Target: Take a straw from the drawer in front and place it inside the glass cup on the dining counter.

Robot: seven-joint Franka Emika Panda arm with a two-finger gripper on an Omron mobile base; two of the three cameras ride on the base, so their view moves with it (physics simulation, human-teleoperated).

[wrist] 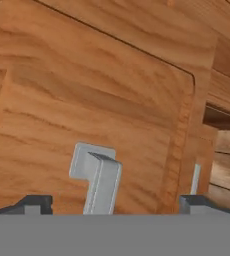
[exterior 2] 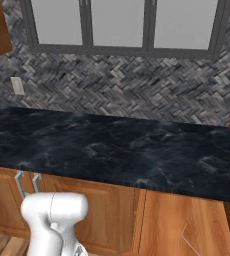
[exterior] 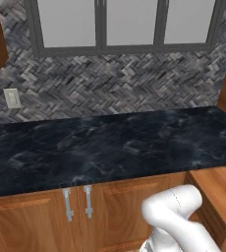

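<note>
The task looks barely begun: the open, empty two-finger gripper (wrist: pixel 112 204) faces a silver bar handle (wrist: pixel 101 184) at 6 o'clock on the orange-brown wooden front, straw not yet fetched.

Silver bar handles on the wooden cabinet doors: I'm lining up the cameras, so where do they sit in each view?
Left base view: the pair of silver vertical bar handles sits lower left of centre, under the black marble-look worktop.
Right base view: the pair sits at lower left, above the white arm.
Hand view: one silver handle looms at bottom centre; I cannot tell if it belongs to that pair.
Shared landmark: the worktop's front edge, in both base views.
</note>
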